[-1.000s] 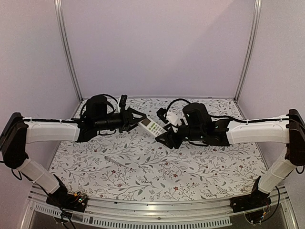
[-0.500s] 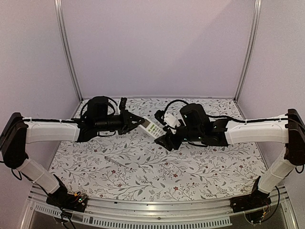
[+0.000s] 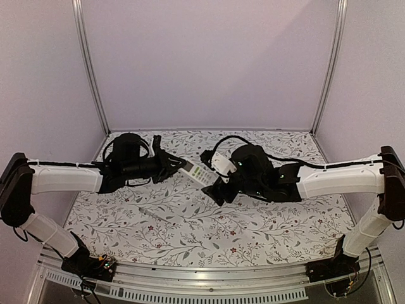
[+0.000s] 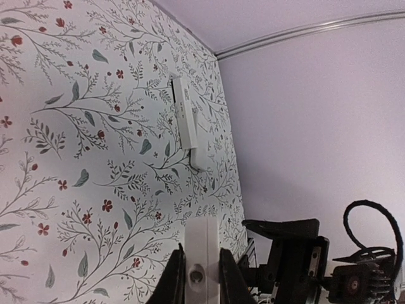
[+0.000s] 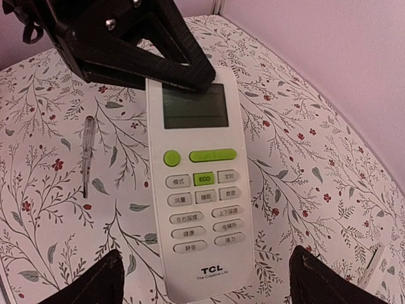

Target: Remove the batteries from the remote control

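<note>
Remote control [image 5: 199,190]: long axis runs from left gripper [image 4: 201,278] to right gripper [image 5: 205,278]
Left gripper: clamped on its screen end
Right gripper: spread wide astride button end

The left arm [image 3: 63,178] and right arm [image 3: 335,179] rise from the tabletop's near corners. Their forearms run almost level and the wrists meet over the far middle. The left end effector [image 4: 201,273] is pinched tight on one end of the remote control [image 5: 199,183]. The right end effector [image 5: 209,282] faces it with fingers [image 5: 95,278] spread wide, seemingly touching nothing.
</note>
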Motion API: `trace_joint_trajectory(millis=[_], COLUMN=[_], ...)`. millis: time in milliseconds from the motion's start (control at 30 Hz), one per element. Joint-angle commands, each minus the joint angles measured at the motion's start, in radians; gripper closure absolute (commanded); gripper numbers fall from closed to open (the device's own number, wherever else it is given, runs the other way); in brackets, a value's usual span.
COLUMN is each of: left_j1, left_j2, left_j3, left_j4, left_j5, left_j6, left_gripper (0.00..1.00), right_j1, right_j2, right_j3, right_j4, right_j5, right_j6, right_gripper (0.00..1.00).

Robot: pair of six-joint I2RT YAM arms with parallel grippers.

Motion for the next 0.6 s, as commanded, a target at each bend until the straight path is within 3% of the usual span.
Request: trace_joint_trajectory(millis=[0, 567], left_j1=[0.011, 0.017], left_j2=[-0.026, -0.058], left_j3=[-0.042, -0.082], left_j4=[0.074, 0.088], left_j5=[-0.009, -0.009], left_j6=[-0.067, -0.119], left_gripper=[1.0, 1.0], right_j1=[0.037, 0.1], right_j2=[0.054, 0.203], right_j3=[0.039, 0.097], right_j4=[0.011, 0.035], right_j5=[0.1, 0.339], right_j6=[0.011, -0.015], right_gripper=[0.12, 0.38])
